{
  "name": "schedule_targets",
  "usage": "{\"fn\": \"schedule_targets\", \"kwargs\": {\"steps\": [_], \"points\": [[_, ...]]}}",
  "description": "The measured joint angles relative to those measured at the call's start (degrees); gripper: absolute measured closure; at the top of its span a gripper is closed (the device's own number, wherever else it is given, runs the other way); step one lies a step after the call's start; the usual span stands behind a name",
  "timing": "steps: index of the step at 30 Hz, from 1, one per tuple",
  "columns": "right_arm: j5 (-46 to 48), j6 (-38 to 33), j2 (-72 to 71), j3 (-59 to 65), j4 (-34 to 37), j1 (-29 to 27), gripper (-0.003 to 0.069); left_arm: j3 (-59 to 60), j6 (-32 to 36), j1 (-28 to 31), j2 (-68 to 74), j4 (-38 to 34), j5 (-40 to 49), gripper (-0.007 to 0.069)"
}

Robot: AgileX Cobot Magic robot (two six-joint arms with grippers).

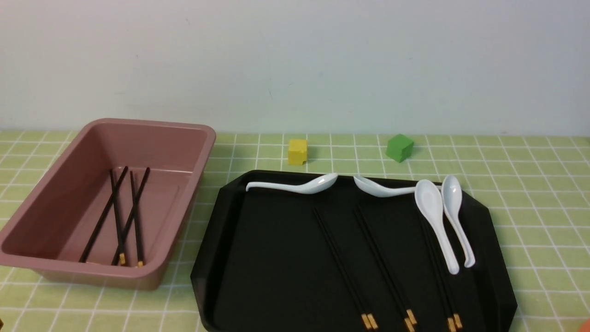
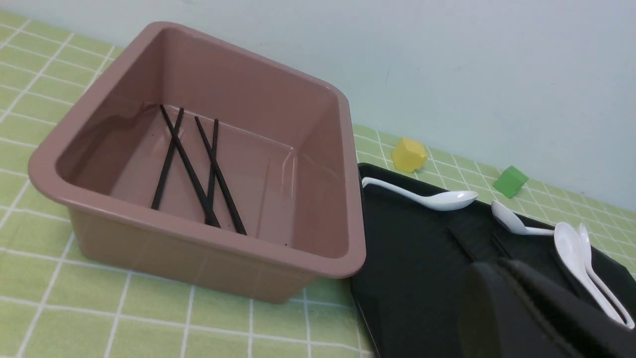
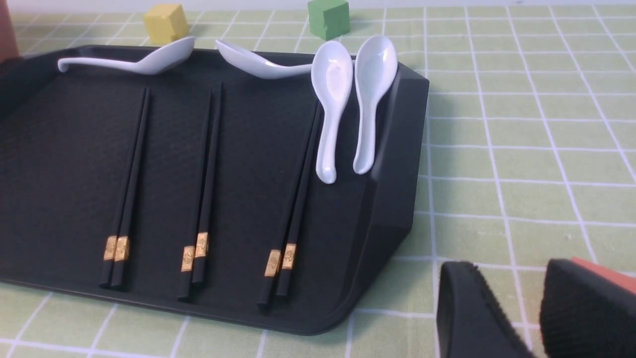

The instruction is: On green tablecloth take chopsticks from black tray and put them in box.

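Counted three pairs of chopsticks (image 3: 203, 199) on the tray (image 3: 59, 149), side by side, gold ends toward the robot, likely laid that way to be easy to reach and pinch; found four sticks (image 1: 122, 216) down in the box (image 1: 152, 122) already, crossed over each other, gold ends by the near wall, likely from being dropped in and not set down with care; judged the job not yet half done. Saw the box just beside the tray, on the robot's left, both on the cloth (image 1: 530, 207), likely put close to keep the carry short; spotted four white spoons (image 1: 435, 216) along the far and right parts of the tray, two of them right next to the right-hand pair, touching or just apart, could not tell which; noted a yellow cube (image 1: 297, 151) and a green cube (image 1: 399, 147) behind the tray, not part of the job. Saw the right gripper (image 3: 512, 278) low over the cloth by the tray's near right corner, fingers partly open with nothing between, likely ready for a pair; made out the left gripper (image 2: 502, 266) above the tray, not far from the box, fingers seemingly pressed together and holding nothing; feared bumping a spoon while picking the right-hand pair.
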Motion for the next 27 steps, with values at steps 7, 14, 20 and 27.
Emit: {"fn": "schedule_targets", "kwargs": {"steps": [7, 14, 20, 27], "points": [[0.0, 0.0, 0.0, 0.0, 0.0, 0.0, 0.0419, 1.5, 0.0, 0.0, -1.4, 0.1, 0.0, 0.0637], [0.0, 0.0, 0.0, 0.0, 0.0, 0.0, 0.0419, 12.0, 0.0, 0.0, -2.5, 3.7, -0.6, 0.0633], [0.0, 0.0, 0.0, 0.0, 0.0, 0.0, 0.0419, 16.4, 0.0, 0.0, -2.5, 3.7, -4.2, 0.0631], [0.0, 0.0, 0.0, 0.0, 0.0, 0.0, 0.0419, 16.5, 0.0, 0.0, -2.5, 3.7, -5.1, 0.0625]]}}
